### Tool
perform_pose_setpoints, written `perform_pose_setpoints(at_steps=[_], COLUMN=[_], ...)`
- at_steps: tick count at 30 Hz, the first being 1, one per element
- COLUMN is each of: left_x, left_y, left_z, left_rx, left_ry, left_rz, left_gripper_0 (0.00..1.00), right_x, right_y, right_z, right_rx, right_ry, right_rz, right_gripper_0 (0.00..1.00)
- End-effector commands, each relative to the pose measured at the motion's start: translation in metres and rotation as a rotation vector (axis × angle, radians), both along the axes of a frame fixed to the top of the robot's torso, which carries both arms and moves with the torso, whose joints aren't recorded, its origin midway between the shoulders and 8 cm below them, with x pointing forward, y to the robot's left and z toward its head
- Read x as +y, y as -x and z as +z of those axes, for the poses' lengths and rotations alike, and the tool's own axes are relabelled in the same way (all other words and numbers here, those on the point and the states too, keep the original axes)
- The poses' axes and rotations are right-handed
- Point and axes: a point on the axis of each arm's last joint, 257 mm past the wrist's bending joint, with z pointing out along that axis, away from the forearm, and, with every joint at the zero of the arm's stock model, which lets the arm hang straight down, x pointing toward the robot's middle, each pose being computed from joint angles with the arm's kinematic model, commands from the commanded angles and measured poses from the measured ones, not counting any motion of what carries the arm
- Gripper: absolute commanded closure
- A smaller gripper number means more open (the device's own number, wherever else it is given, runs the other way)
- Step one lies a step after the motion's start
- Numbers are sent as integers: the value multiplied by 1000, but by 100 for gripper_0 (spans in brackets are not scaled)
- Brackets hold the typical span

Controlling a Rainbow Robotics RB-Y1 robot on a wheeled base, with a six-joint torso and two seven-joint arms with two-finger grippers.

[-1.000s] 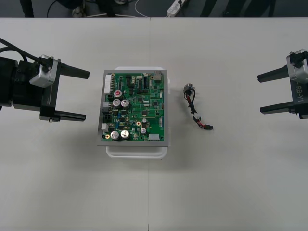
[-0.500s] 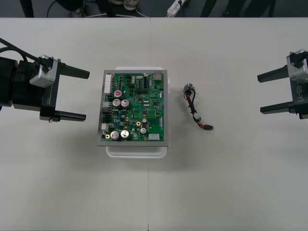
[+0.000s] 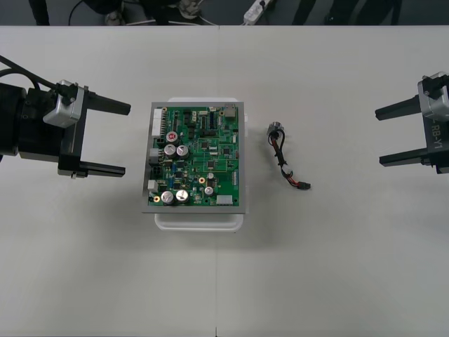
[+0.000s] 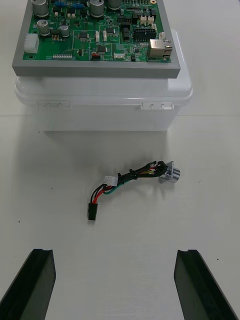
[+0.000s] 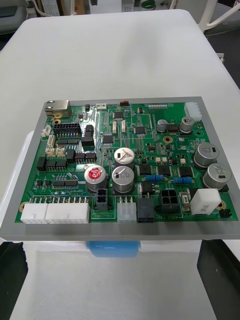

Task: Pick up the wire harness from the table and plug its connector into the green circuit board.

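Note:
The green circuit board [image 3: 196,156] rests on a white base [image 3: 199,220] at the table's middle. The wire harness [image 3: 284,165] lies on the table just right of the board, its round metal socket [image 3: 274,130] at the far end and its small black plug [image 3: 304,185] at the near end. My left gripper [image 3: 125,139] waits open to the left of the board. My right gripper [image 3: 379,137] waits open at the right side, well away from the harness. In the right wrist view the harness [image 4: 131,180] lies ahead of the open fingers [image 4: 37,282], with the board [image 4: 97,37] beyond. The left wrist view looks onto the board [image 5: 125,165].
A seam in the table [image 3: 218,281] runs down its middle. Cables and a power strip [image 3: 257,10] lie on the dark floor beyond the far edge.

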Motion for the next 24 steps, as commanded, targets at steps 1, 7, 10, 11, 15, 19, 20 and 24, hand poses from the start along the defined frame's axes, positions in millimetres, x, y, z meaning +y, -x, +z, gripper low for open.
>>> perform_pose_setpoints(at_steps=[1,7,10,11,15,19,20,24], left_x=[6,6,6,6,6,6,6,6], left_y=[9,9,9,9,9,9,9,9], left_z=[-3,-3,-3,-3,-3,-3,-3,-3], left_rx=[-22,-22,-22,-22,-22,-22,-22,-22], left_ry=[-55,-55,-55,-55,-55,-55,-55,-55], left_rz=[-47,-47,-47,-47,-47,-47,-47,-47], left_gripper_0=[0,0,0,0,0,0,0,0], right_x=[1,1,1,1,1,1,1,1], right_y=[2,2,2,2,2,2,2,2], right_z=[4,4,4,4,4,4,4,4], right_rx=[-13,-13,-13,-13,-13,-13,-13,-13], right_ry=[-5,-5,-5,-5,-5,-5,-5,-5], right_rz=[-7,-7,-7,-7,-7,-7,-7,-7], right_gripper_0=[31,31,31,31,31,31,31,31])
